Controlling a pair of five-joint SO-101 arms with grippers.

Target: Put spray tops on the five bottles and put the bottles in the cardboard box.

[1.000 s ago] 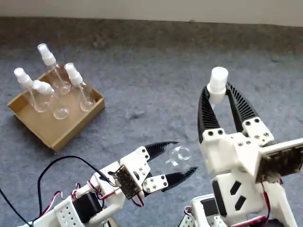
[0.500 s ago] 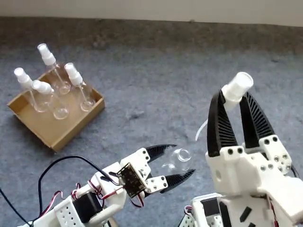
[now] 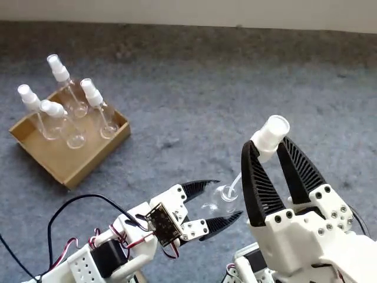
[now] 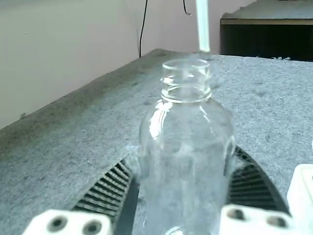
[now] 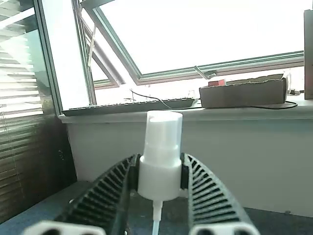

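So the left gripper [image 3: 225,199] is clamped on the clear bottle [image 4: 186,161], one black finger on each side of its body. The bottle stands upright in the left wrist view, with its threaded neck open and no cap on it. The right gripper [image 3: 268,142] is up higher and just beside it, squeezing the collar of a white spray top [image 5: 161,156] between its ribbed fingers, nozzle end pointing up and away from the arm. The thin dip tube [image 3: 234,183] hangs off the bottom of that top and slants down toward the bottle. In the left wrist view the tube's end sits right at the bottle's mouth, but honestly I can't tell whether the tip is inside the neck or just above the rim. The cardboard box [image 3: 94,159] is over at the far left of the grey table [image 3: 188,106], well apart from both arms. The four capped bottles [image 3: 73,100] are in it, bunched toward the back corner and standing upright on its floor. The front half of the box floor is bare cardboard.
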